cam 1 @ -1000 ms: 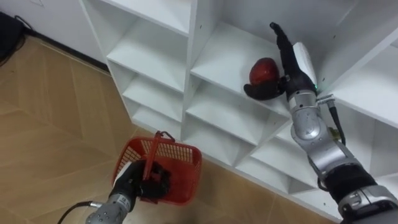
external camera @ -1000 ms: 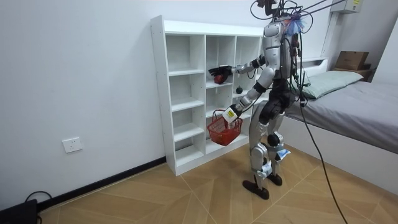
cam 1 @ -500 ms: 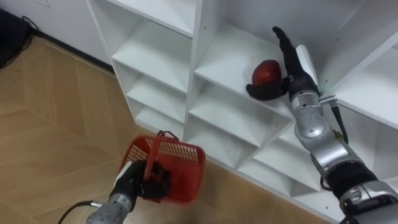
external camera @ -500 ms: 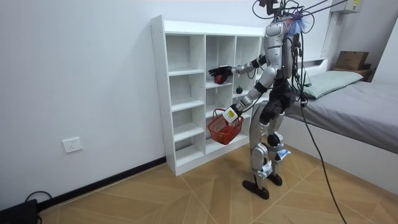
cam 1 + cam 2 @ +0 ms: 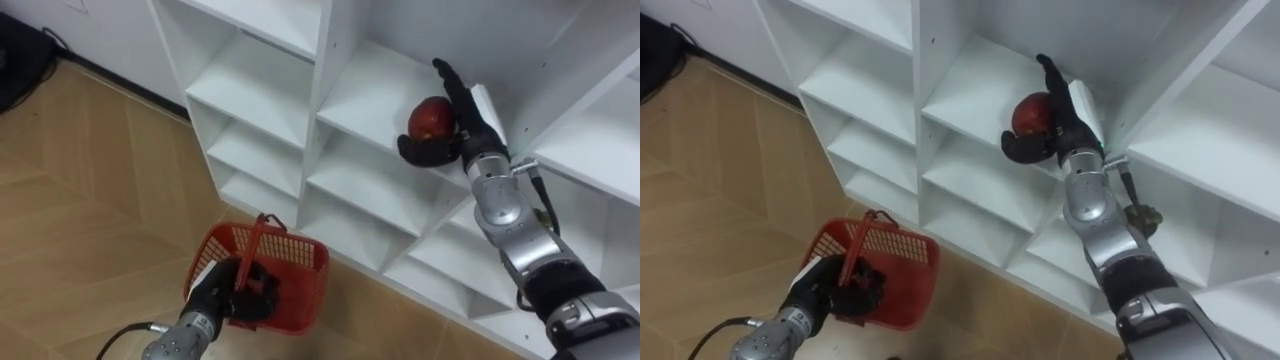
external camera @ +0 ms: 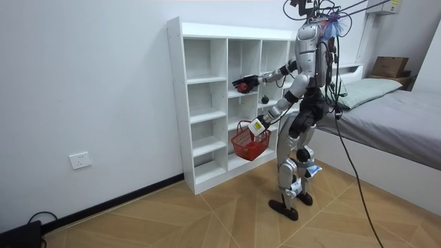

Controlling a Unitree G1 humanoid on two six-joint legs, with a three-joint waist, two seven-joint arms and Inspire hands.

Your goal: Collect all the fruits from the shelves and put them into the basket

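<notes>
Cups the red fruit [image 5: 430, 117] on a closet [image 5: 262, 82] shelf in the right hand [image 5: 471, 122], thumb curled under it. Clamps the left hand [image 5: 224, 294] on the handle of the red basket [image 5: 303, 272]

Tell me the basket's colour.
Red: the red plastic mesh basket shows best in the left eye view.

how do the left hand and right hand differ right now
The left hand hangs low over the floor; the right hand is raised into a closet shelf. The left hand is curled round the red basket's handle; the right hand cups a red fruit, thumb beneath. Both hold something red.
</notes>
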